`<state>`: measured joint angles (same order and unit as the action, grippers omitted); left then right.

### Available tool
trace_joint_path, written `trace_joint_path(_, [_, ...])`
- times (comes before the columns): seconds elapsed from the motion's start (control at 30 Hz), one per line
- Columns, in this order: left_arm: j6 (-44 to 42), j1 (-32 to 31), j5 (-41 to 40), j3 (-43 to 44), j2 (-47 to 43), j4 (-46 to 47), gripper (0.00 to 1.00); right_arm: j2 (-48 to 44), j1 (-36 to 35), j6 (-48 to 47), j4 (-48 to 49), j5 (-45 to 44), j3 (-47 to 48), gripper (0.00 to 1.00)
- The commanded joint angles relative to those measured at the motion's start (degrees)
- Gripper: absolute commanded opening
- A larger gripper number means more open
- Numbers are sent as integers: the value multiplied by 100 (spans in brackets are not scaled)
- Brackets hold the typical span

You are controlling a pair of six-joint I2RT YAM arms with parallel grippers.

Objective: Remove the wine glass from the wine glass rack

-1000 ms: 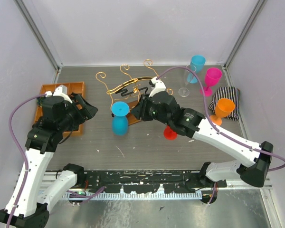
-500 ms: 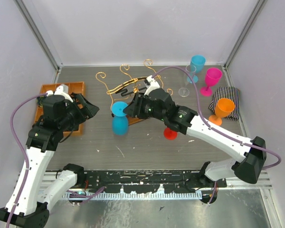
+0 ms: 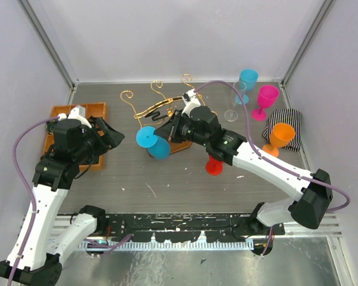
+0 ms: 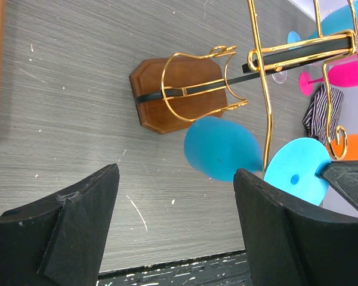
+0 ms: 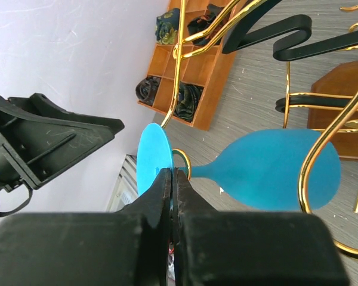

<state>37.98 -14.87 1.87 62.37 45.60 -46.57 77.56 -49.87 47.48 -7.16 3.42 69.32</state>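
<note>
Well, the grey desk (image 3: 137, 179) fills my overhead view, and toward its back stands the wine glass rack (image 3: 161, 106), gold wire scrolls over a black bar and a wooden base. My left tool (image 4: 176, 179) hangs to the left of the rack, jaws apart and empty. The blue wine glass (image 5: 268, 173) hangs upside down, somewhat tilted, at the rack's near-left end, bowl toward the base, its stem seemingly threaded through a gold wire loop. My right tool (image 5: 172, 173) has its fingers pressed together on the rim of the glass's flat foot (image 5: 152, 155). I judge the glass light, stiff and slick, probably plastic. Pinched by that thin edge it could pivot or slip, so I'd favour a hold nearer the stem when drawing it out along the wires.
</note>
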Motion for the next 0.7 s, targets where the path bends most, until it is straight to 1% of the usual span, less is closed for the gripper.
trace_joint_path(0.0, [-1, 27, 23, 146, -8, 130, 84, -181, 100, 95, 199, 311, 34, 1])
trace_joint_path(0.27, [15, 25, 18, 119, -38, 131, 84, -20, 353, 605, 870, 935, -80, 1])
trace_joint_path(0.43, [-30, 21, -48, 135, -65, 72, 84, 268, 379, 603, 909, 1204, 166, 1])
trace_joint_path(0.5, [-44, 22, -71, 136, -71, 52, 84, 389, 378, 572, 897, 1347, 257, 6])
trace_joint_path(0.6, [-49, 27, -79, 128, -61, 55, 84, 511, 381, 557, 908, 1529, 315, 19])
trace_joint_path(0.67, [-45, 23, -79, 122, -53, 68, 84, 567, 381, 558, 935, 1637, 349, 21])
